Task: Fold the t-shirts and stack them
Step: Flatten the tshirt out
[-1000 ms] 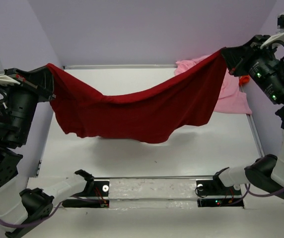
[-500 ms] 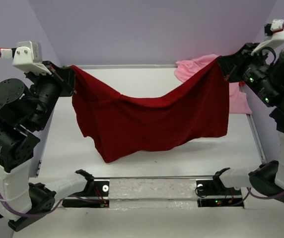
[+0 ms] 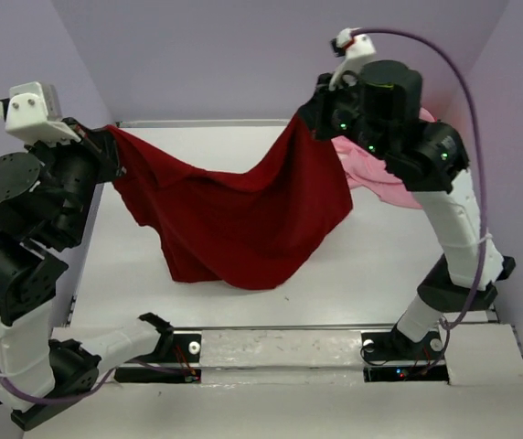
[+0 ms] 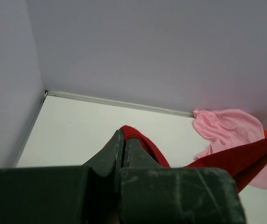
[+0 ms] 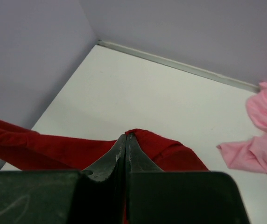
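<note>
The dark red t-shirt (image 3: 234, 215) hangs in the air between both arms, sagging in the middle above the table. My left gripper (image 3: 113, 137) is shut on its left corner; the red cloth (image 4: 138, 140) pokes out past the closed tips (image 4: 122, 135). My right gripper (image 3: 307, 114) is shut on the other corner, where the red cloth (image 5: 171, 151) folds over the tips (image 5: 126, 136). The light pink t-shirt (image 3: 389, 183) lies crumpled at the back right, partly behind the right arm, and shows in both wrist views (image 4: 227, 128) (image 5: 264, 140). A sliver of orange (image 4: 266, 134) peeks beside it.
The white table (image 3: 380, 265) is walled by lilac panels at the back and sides. A metal rail (image 3: 280, 343) with the arm bases runs along the near edge. The right arm (image 3: 453, 219) stretches over the back right of the table.
The right gripper has swung left and inward with its corner, from the far right to above the table's middle. The shirt now hangs narrower and bunches. The left gripper shifted slightly left.
</note>
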You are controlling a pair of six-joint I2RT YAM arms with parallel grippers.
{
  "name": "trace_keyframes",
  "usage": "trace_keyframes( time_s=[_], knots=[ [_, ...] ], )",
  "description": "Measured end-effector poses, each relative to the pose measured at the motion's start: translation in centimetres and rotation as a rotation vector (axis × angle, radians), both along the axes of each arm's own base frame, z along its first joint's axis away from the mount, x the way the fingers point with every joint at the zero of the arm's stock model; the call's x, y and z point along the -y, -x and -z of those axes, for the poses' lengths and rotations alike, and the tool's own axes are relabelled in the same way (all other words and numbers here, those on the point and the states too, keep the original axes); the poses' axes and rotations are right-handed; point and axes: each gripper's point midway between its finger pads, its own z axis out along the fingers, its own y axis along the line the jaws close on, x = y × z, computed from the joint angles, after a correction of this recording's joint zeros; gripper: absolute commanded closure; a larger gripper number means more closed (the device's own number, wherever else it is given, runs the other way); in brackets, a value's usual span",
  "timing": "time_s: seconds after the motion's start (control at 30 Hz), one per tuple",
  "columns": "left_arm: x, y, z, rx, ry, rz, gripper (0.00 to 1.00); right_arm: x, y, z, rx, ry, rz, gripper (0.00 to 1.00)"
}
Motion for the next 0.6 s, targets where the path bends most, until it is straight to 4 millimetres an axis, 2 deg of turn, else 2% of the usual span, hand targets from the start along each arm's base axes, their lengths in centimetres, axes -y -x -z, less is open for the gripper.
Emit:
trace_keyframes(
  time_s=[0.03,0.13,0.2,0.27,0.33,0.47,0.53,0.6],
  knots=[
    [-0.5,0.5,-0.3,0.012,0.008,-0.010,1.00,-2.1,0.0,0.6,-0.001,0.024,-0.022,1.00],
    [-1.3,1.7,-0.4,0.029,0.019,-0.016,1.00,-5.5,0.1,2.0,0.002,0.076,-0.052,1.00],
    [-2.1,3.0,-0.2,0.043,0.029,-0.015,1.00,-6.4,0.5,2.7,0.002,0.108,-0.054,1.00],
    [-2.6,3.9,0.0,0.054,0.036,-0.014,1.00,-6.1,1.2,3.2,0.003,0.133,-0.040,1.00],
    [-3.0,4.5,-0.1,0.063,0.041,-0.017,1.00,-4.5,2.1,2.6,0.019,0.135,-0.017,1.00],
    [-3.3,4.4,-0.8,0.073,0.049,-0.036,1.00,0.0,3.2,-1.2,0.100,0.091,0.089,1.00],
    [-3.2,3.7,-0.9,0.066,0.048,-0.054,1.00,3.8,3.8,-4.2,0.165,0.051,0.196,1.00],
    [-2.8,3.0,-0.6,0.046,0.037,-0.057,1.00,7.2,4.5,-5.7,0.201,0.043,0.288,1.00]
  ],
)
